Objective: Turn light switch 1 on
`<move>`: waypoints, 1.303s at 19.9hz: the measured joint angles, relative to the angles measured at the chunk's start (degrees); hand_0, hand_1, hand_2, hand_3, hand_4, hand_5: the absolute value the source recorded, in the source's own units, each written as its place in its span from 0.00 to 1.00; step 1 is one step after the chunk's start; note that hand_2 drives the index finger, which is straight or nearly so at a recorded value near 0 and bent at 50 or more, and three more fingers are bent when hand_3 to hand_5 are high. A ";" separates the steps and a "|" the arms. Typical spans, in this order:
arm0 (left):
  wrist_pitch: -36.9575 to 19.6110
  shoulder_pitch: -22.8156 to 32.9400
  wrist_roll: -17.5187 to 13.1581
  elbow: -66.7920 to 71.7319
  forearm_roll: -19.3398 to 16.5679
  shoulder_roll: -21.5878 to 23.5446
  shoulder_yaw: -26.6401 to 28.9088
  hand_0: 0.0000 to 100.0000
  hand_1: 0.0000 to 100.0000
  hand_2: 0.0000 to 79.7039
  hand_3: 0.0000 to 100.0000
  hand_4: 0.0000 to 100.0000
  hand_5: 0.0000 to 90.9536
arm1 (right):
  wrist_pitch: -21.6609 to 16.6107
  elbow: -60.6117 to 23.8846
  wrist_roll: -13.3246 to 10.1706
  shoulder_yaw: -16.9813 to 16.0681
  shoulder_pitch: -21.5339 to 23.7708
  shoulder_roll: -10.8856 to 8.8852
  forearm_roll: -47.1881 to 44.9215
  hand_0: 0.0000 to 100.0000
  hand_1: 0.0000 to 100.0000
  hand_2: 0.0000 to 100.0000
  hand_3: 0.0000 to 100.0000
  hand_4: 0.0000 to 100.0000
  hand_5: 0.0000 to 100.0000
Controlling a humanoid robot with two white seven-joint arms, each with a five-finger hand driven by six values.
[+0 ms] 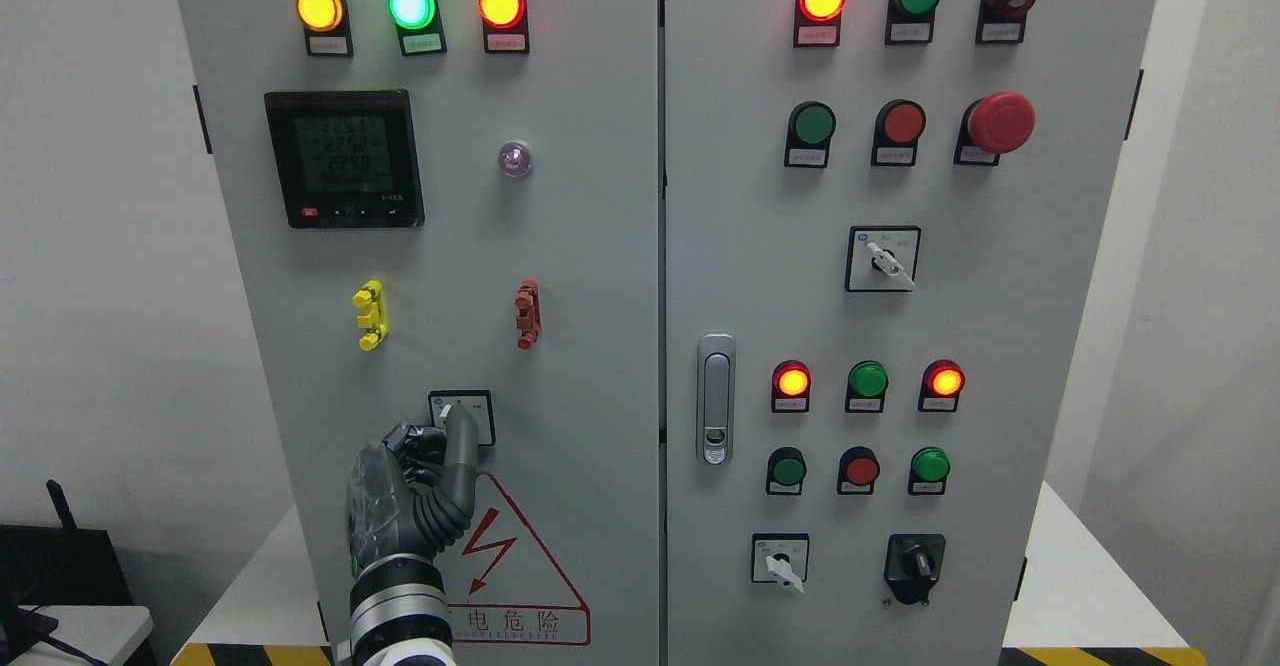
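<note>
Cabinet first: a tall grey metal electrical cabinet (600, 296) with two doors fills the head view, standing on a white counter (1080, 586) whose front edge carries yellow-and-black hazard tape. On the left door, near its upper left corner, sits a black square digital meter with a dim green display (343, 158). Near the bottom edge of that door is a red-outlined triangular warning sticker with a lightning bolt (520, 571). The left robot hand (425, 476), dark grey with a translucent back plate, rises from the bottom edge of the picture in front of the left door; its fingers are mostly curled, and one extended finger reaches up against the small square rotary switch with a white knob (462, 416), which sits low on the left door just above the warning sticker. Whether the finger and thumb actually pinch the knob cannot be told. At the left edge of the right door is a silver recessed door handle (716, 399). Along the top edge of the left door three round lamps glow: yellow (319, 8), green (412, 5), red (501, 4).
</note>
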 measured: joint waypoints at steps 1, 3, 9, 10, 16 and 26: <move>0.06 0.00 -0.13 0.00 0.02 0.00 -0.01 0.59 0.21 0.61 0.77 0.83 0.94 | 0.00 0.00 0.00 0.00 0.00 0.00 0.00 0.12 0.39 0.00 0.00 0.00 0.00; 0.24 0.00 -0.20 0.01 0.05 0.00 -0.03 0.59 0.20 0.61 0.78 0.84 0.94 | 0.00 0.00 0.00 0.00 0.00 0.00 0.00 0.12 0.39 0.00 0.00 0.00 0.00; -0.32 -0.01 0.26 -0.03 0.17 0.00 -0.04 0.62 0.12 0.61 0.79 0.84 0.94 | 0.00 0.00 0.00 0.00 0.00 0.00 0.00 0.12 0.39 0.00 0.00 0.00 0.00; -0.35 -0.02 0.27 -0.03 0.19 0.00 -0.04 0.61 0.11 0.61 0.79 0.85 0.94 | 0.00 0.00 0.00 0.00 0.00 0.00 0.00 0.12 0.39 0.00 0.00 0.00 0.00; -0.38 -0.02 0.39 -0.06 0.23 0.00 -0.02 0.51 0.13 0.61 0.79 0.85 0.95 | 0.00 0.00 0.00 0.00 0.00 0.00 0.00 0.12 0.39 0.00 0.00 0.00 0.00; -0.39 0.09 0.64 -0.16 0.24 -0.12 0.00 0.35 0.22 0.61 0.79 0.84 0.95 | 0.00 0.00 0.00 0.00 0.00 0.01 0.00 0.12 0.39 0.00 0.00 0.00 0.00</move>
